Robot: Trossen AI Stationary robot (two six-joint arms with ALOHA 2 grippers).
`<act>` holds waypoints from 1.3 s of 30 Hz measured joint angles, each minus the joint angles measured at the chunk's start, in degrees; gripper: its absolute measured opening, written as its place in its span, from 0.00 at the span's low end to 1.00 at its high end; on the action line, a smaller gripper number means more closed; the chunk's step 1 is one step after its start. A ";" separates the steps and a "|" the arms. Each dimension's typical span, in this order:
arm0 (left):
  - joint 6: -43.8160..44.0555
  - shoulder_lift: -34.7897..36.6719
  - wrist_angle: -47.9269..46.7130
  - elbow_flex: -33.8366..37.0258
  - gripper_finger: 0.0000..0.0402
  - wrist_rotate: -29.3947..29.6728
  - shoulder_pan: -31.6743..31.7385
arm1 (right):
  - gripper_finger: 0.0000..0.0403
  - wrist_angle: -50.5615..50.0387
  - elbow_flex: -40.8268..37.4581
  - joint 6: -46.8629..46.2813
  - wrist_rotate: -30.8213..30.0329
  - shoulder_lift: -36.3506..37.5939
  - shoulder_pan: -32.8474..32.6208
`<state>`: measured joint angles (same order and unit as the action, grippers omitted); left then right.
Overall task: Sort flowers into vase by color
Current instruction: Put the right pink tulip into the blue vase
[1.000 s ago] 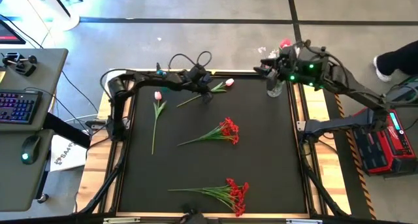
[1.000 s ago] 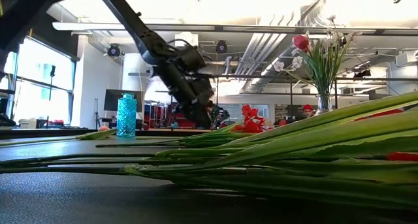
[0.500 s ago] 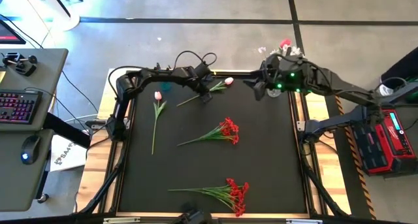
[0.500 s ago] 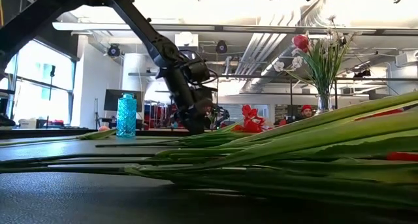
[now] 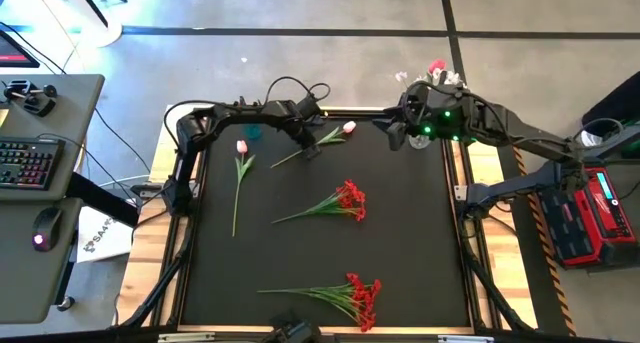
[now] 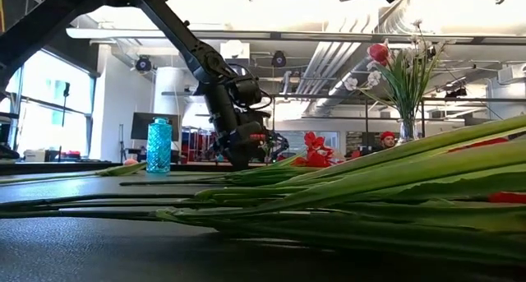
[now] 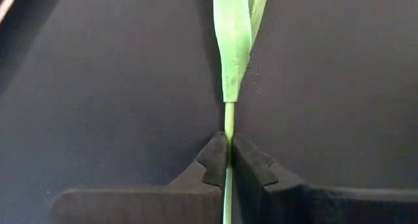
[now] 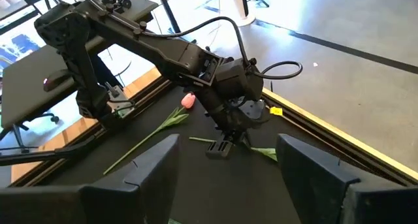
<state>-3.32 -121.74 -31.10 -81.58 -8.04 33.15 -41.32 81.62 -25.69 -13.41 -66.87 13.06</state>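
Tulip (image 5: 345, 128) lies at the surface's (image 5: 420, 243) far edge, its thin stem pinched by my left tool (image 7: 228, 160). It could twist or slip on lifting. My right tool (image 8: 225, 160), spread, hovers near the vase (image 6: 407, 130).

In the left wrist view the tulip (image 7: 233, 41) bloom is cut off by the edge. From above, the right arm hides most of the vase (image 5: 440, 80).
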 joint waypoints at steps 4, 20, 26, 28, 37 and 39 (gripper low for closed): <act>0.16 0.74 -0.96 0.21 0.00 -3.47 0.11 | 0.59 -0.05 0.00 -1.13 0.00 0.00 0.00; 0.09 17.96 -1.03 0.31 0.00 -6.87 -0.44 | 0.59 -7.97 -0.02 -9.03 -1.95 -3.20 0.00; 0.20 24.14 -0.71 0.31 0.00 -6.47 -0.26 | 0.59 -5.61 -0.04 -8.75 -2.97 -3.72 0.00; 0.16 26.15 -0.76 0.31 0.00 -6.43 -0.26 | 0.59 -4.80 -0.04 -8.23 -3.12 -3.72 0.00; 1.17 34.38 12.69 3.47 0.00 -4.87 3.48 | 0.59 -2.02 -0.04 -6.40 -4.01 -3.69 0.02; 3.59 36.66 20.75 7.65 0.00 -5.52 5.64 | 0.59 -2.28 -0.04 -6.41 -4.08 -3.69 0.01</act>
<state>0.27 -85.08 -10.35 -73.93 -13.55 38.79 -43.60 81.58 -32.10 -17.49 -70.57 13.07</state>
